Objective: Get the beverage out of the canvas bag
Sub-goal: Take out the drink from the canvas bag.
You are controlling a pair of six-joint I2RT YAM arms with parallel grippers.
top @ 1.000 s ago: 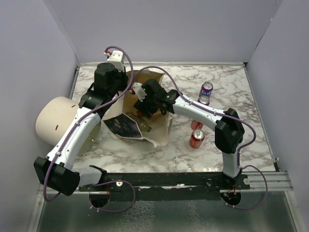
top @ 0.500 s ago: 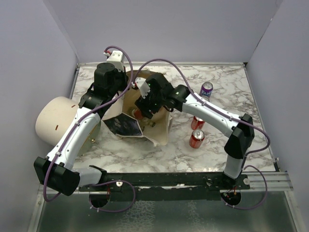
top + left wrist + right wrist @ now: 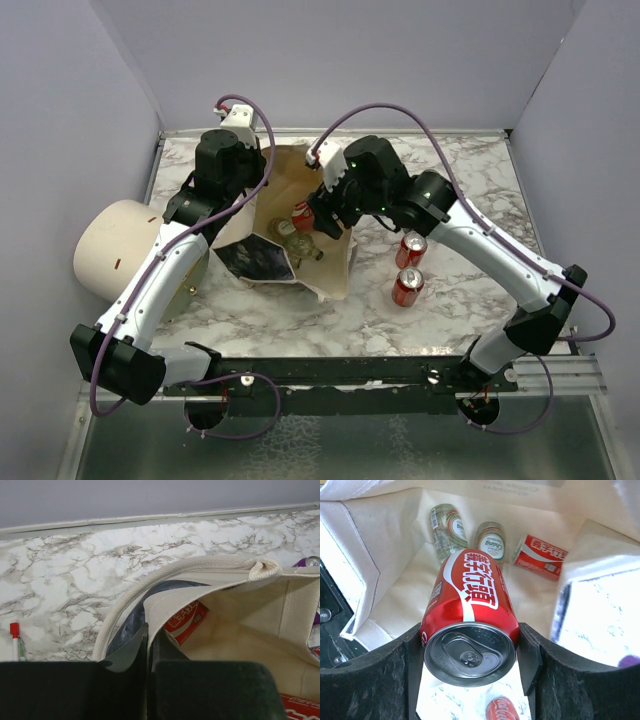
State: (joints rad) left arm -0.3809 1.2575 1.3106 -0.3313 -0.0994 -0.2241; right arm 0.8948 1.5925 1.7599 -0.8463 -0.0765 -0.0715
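Observation:
The cream canvas bag (image 3: 330, 270) stands open mid-table, its black printed panel (image 3: 255, 262) facing front-left. My left gripper (image 3: 149, 645) is shut on the bag's rim (image 3: 165, 602) and holds it open. My right gripper (image 3: 470, 655) is shut on a red cola can (image 3: 470, 610), lifted above the bag's opening; the can also shows in the top view (image 3: 303, 217). Inside the bag lie two green-labelled glass bottles (image 3: 447, 527) (image 3: 490, 542) and another red can (image 3: 540, 555).
Two red cans (image 3: 407, 287) (image 3: 412, 248) stand on the marble right of the bag. A cream cylinder (image 3: 115, 250) lies at the left edge. A red-capped pen (image 3: 16, 640) lies on the marble left of the bag. Grey walls enclose the table.
My right gripper has risen out of the bag and drawn back to the right, bringing the red can up with it. The left arm has held still on the rim.

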